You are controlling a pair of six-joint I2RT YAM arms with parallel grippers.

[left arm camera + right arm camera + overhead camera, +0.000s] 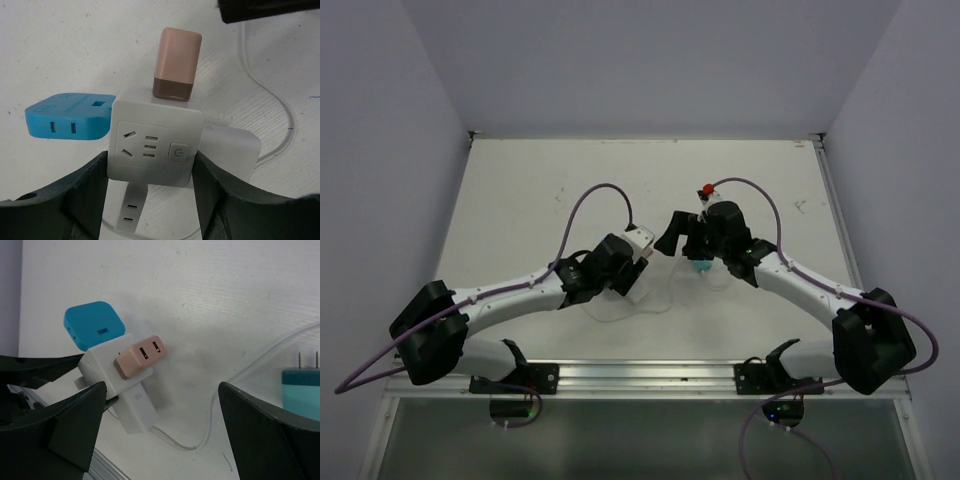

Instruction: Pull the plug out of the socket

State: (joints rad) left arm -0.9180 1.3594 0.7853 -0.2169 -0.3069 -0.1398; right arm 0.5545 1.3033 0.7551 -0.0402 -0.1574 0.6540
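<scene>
We see the left pincer [152, 170] clamping a smooth white cube socket [150, 142] by its sides. A boxy pink plug [175, 65] sits in the socket's top face, and a flat blue plug [65, 117] in its left. The right pincer [161, 390] gapes wide, with a teal plug [301, 390] beside one finger.

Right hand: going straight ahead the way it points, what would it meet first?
Probably the pink plug on the white socket cube, which sits slightly left of centre. Depth is unclear.
</scene>
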